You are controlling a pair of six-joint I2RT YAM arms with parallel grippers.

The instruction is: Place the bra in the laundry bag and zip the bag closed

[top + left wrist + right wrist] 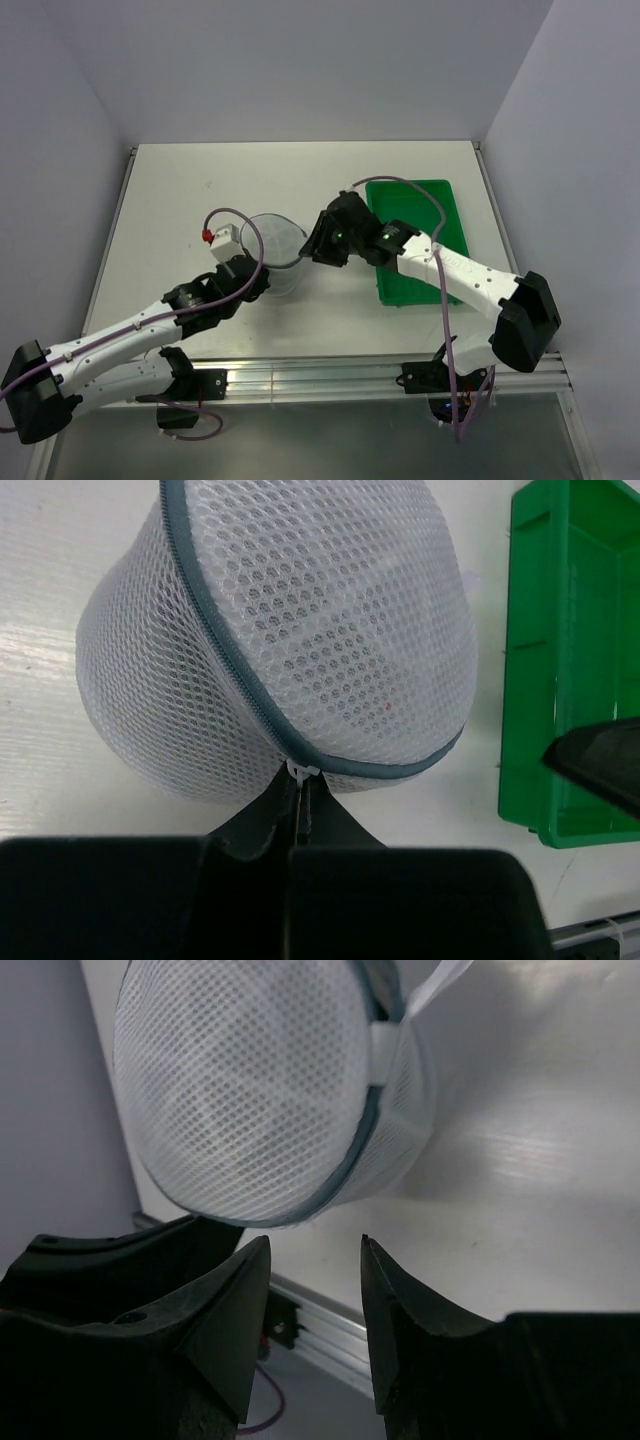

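Observation:
The laundry bag (274, 248) is a white mesh cylinder with a grey zipper rim, standing upright at the table's middle. In the left wrist view the bag (300, 610) fills the upper frame. My left gripper (301, 788) is shut on the white zipper pull (303, 772) at the bag's near rim, and it also shows in the top view (260, 272). My right gripper (315, 1250) is open and empty, just short of the bag's round face (240, 1090), and sits at the bag's right (314, 246). The bra is not plainly visible; only a dim grey shade shows through the mesh.
A green plastic tray (432, 200) lies right of the bag under my right arm; its edge shows in the left wrist view (570, 660). The near table edge has a metal rail (320, 378). Walls close in the table on the left, back and right.

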